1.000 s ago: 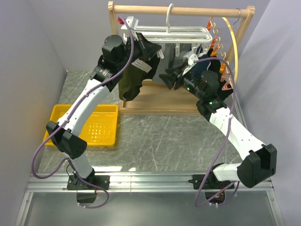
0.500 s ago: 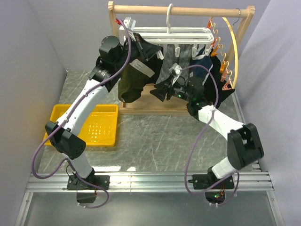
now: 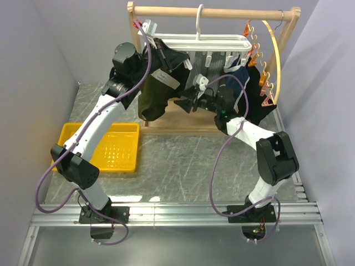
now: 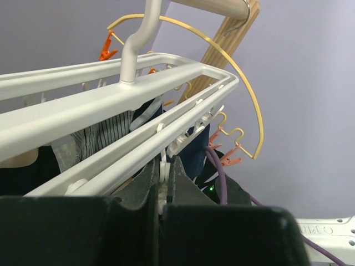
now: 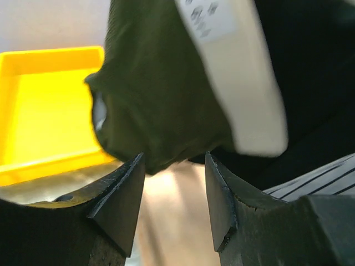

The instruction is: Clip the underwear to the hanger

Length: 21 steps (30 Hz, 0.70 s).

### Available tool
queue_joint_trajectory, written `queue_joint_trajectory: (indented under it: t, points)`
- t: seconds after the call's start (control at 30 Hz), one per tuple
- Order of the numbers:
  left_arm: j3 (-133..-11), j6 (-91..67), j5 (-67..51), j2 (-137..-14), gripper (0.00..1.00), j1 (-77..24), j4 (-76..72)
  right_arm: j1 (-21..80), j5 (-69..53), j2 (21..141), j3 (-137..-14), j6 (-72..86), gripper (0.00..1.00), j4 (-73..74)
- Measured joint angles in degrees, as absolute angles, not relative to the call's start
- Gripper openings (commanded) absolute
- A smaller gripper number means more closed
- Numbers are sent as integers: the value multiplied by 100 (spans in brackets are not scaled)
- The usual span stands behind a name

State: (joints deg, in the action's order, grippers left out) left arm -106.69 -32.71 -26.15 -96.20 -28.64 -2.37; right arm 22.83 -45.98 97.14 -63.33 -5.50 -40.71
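Right arm: swung in from the right side of the rack toward the left over the last second; elbow's folded now, wrist aimed at the hanging briefs.
Tabletop (image 3: 183,166): bare marble between the arm bases and the rack.
Yellow tray (image 3: 119,147): parked near-left on it, not part of this step.
Right tool (image 5: 173,160): released, fingers spread with nothing between them; the low olive edge dangles just beyond the tips.
Underwear (image 3: 152,102): hanging off the hanger's left end, beige waistband (image 3: 166,77) up top and slanting, olive body drooping loose.
Left tool (image 4: 165,166): clenched up at that same left corner, hasn't budged. A white clip (image 4: 162,174) shows in the slit between its fingers, but I can't tell if it's nipping clip, cloth or both.
Hanger (image 3: 211,40): hooked on the wooden rail (image 3: 222,11) at the far side, spare clips dangling.
What it means: my guess is one corner is already up and the right tool came over to catch the loose side and lift it to another clip. Not clipped fully yet.
Watch out: floppy fabric, easy to grab too little.
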Motion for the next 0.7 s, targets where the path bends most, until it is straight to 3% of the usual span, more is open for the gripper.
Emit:
queue_joint_trajectory:
  t: [0.27, 0.43, 0.7]
  points:
    - [-10604, -3271, -2689, -9581, 0, -2827, -301, 2276, -4318, 10073, -6984, -679, 50, -4388]
    - [-10547, -3277, -2722, -9568, 0, -2810, -344, 2213, -3854, 10136, -6823, 676, 49, -4464]
    - [-10501, -3354, -2770, -9533, 0, -2788, -388, 2189, -3505, 10084, -6331, 2773, 63, -4635]
